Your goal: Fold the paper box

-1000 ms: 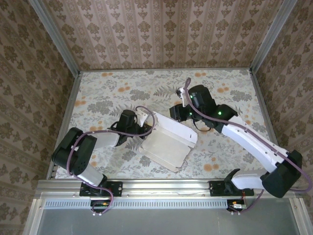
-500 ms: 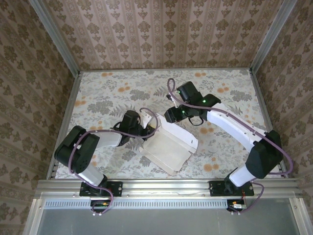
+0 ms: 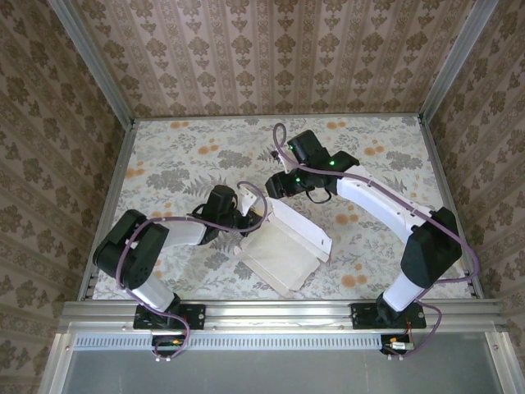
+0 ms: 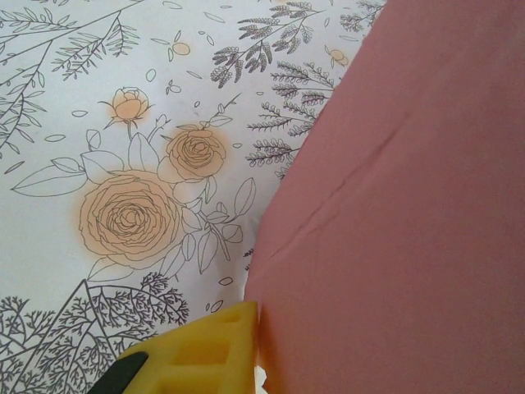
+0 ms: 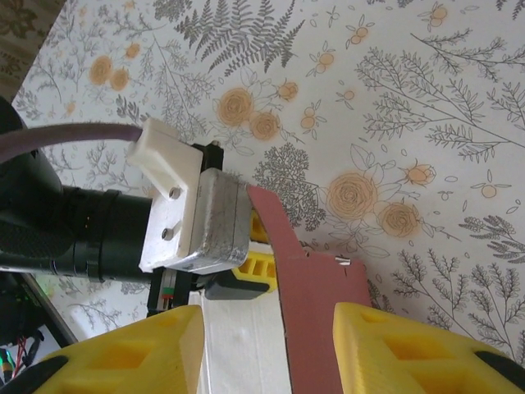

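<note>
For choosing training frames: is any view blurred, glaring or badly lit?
Top external: even light, no glare, the paper box sharp. Left wrist: the box's pink wall sits close, crease lines readable. Right wrist: tablecloth sharp, yellow fingers slightly soft.

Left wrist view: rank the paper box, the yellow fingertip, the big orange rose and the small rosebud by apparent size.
1. paper box
2. big orange rose and yellow fingertip: about alike, the fingertip nearest the camera
3. small rosebud

A lab test cell; aluminium frame (image 3: 287,312) boxing in papered walls (image 3: 246,57) and floral table (image 3: 180,156).
</note>
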### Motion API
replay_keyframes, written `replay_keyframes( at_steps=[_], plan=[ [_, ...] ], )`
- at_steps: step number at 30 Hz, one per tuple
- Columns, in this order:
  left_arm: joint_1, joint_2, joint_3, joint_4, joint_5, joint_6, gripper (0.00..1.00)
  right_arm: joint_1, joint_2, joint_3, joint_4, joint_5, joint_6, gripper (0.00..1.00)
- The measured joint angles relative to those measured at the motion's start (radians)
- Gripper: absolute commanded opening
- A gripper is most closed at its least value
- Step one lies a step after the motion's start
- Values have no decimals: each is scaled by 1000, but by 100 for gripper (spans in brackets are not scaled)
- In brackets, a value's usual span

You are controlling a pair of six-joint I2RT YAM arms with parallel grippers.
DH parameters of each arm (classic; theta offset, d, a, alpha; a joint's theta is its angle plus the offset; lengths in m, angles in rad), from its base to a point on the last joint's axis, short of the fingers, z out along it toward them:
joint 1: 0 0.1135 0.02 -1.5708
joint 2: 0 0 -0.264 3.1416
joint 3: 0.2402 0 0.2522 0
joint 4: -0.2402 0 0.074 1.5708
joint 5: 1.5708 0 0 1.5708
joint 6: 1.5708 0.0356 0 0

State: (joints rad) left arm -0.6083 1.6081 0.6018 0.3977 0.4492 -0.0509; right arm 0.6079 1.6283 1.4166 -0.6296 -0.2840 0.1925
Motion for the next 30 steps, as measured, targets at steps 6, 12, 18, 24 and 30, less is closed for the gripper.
replay_keyframes(
  at_steps=[6,12,18,24,30],
  plan=[
    [0,3,16,-5,0,0,16,14,-19,-85,-44,48,-48,45],
    [-9,3,28,-16,-1,4,16,46,-45,-129,-80,126,-77,35],
    [-22,3,40,-35,-2,5,16,80,-68,-172,-85,204,-89,23],
    [-26,3,41,-53,0,5,17,100,-85,-216,-77,258,-92,11],
    [-26,3,41,-54,11,3,19,131,-92,-226,-76,317,-93,6]
  ],
)
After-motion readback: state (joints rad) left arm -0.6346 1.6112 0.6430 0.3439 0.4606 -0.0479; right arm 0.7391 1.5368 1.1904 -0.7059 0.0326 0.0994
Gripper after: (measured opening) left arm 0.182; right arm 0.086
